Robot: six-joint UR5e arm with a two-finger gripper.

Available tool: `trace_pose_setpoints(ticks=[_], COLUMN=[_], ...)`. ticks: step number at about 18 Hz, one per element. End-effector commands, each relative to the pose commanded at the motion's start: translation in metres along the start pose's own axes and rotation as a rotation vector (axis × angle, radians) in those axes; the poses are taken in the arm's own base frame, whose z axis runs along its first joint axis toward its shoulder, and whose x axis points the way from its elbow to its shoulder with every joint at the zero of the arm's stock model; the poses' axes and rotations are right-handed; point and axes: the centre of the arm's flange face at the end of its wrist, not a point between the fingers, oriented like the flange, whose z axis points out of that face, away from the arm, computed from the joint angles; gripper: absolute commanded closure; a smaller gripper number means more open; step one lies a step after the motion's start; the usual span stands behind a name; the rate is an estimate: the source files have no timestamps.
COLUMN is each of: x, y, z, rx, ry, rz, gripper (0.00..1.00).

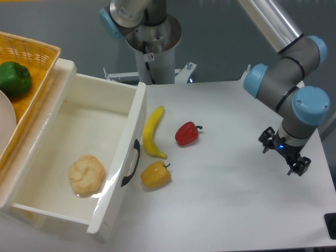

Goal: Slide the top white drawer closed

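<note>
Far from the top white drawer [79, 157], pincer [286, 152] empty.

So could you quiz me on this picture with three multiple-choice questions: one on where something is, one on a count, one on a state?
1. Where is the bread roll?
A) in the top white drawer
B) on the table
C) in the basket

2. How many peppers lie on the table?
A) one
B) two
C) four

3. The drawer is:
A) shut
B) pulled open
C) removed

Answers: 1 A, the roll sits on the drawer floor. 2 B, a red pepper and a yellow pepper. 3 B, its inside shows, and the pincer is far off.
</note>
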Motion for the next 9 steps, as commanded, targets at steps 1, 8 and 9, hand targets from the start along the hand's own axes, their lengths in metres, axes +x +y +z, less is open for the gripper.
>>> trace_pose_setpoints(ticks=[1,8,9], x=[0.0,0.009,0.011], y=[-0.002,-0.028,-0.029], z=[0.0,0.006,0.007], rx=[-0.001,-0.003,-0.003], ry=[0.0,0.011,0.016], rz=[0.003,0.018,0.009], gripper=[0.0,0.0,0.0])
